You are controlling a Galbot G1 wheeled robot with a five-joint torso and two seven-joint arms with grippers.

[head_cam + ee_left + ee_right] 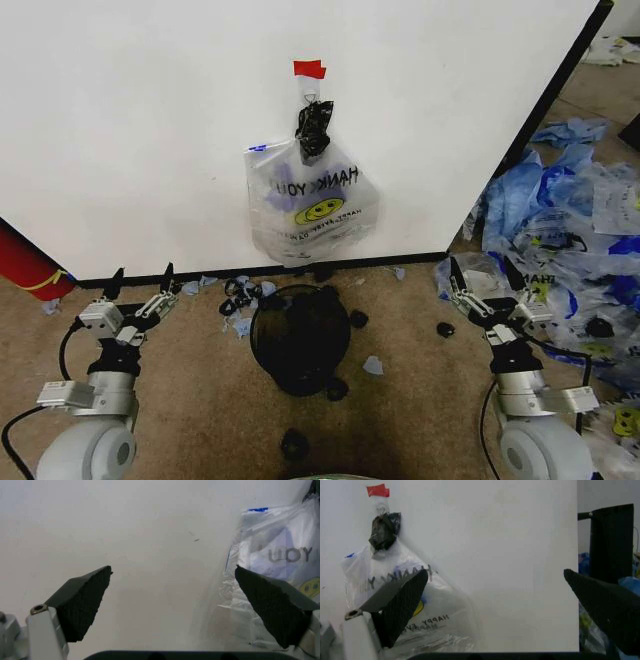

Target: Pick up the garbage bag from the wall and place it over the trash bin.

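Note:
The garbage bag [311, 206] hangs on the white wall [150, 130] under a red tape piece [309, 68], see-through with a yellow smiley and dark lettering; it also shows in the wrist views, garbage bag [280, 562] and garbage bag [435, 607]. A small black bag [314, 127] is bunched at its top. Below it on the floor stands the black mesh trash bin [299, 338]. My left gripper [140, 283] is open, low at the left, apart from the bag. On the other side my right gripper [485, 273] is open too, low and clear of the bag.
A red cylinder [25, 265] leans at the far left. A heap of blue and clear plastic bags [570, 220] covers the floor at the right. Small black and blue scraps [240, 295] lie around the bin on the brown carpet.

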